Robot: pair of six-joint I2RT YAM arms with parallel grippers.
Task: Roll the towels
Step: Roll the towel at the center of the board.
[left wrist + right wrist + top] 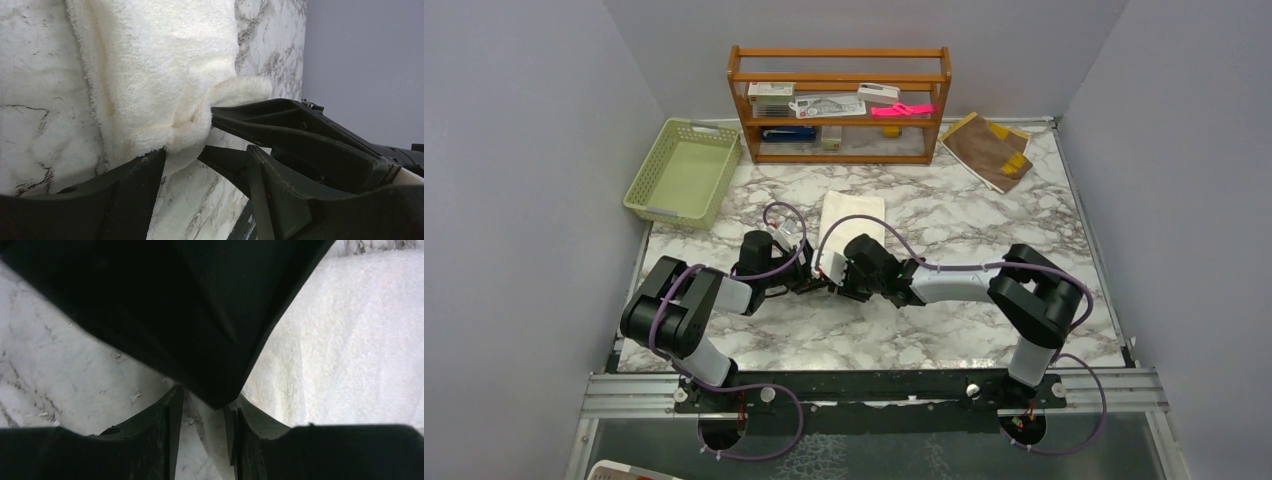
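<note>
The cream-white towel (pixel 856 212) lies folded lengthwise in the middle of the marble table, and it also fills much of the left wrist view (pixel 160 65) and the right side of the right wrist view (pixel 350 340). Both grippers meet at its near end. My right gripper (pixel 836 278) (pixel 205 399) is part open at the towel's bunched near corner. My left gripper (pixel 810 283) (pixel 205 150) stands open right beside it, one pad (pixel 132 195) under the towel's edge. The brown and mustard towel (pixel 986 148) lies at the far right, untouched.
A green basket (pixel 662 211) sits at the far left. A wooden shelf (pixel 839 105) with small items stands against the back wall. Grey walls close in on both sides. The two wrists are nearly touching.
</note>
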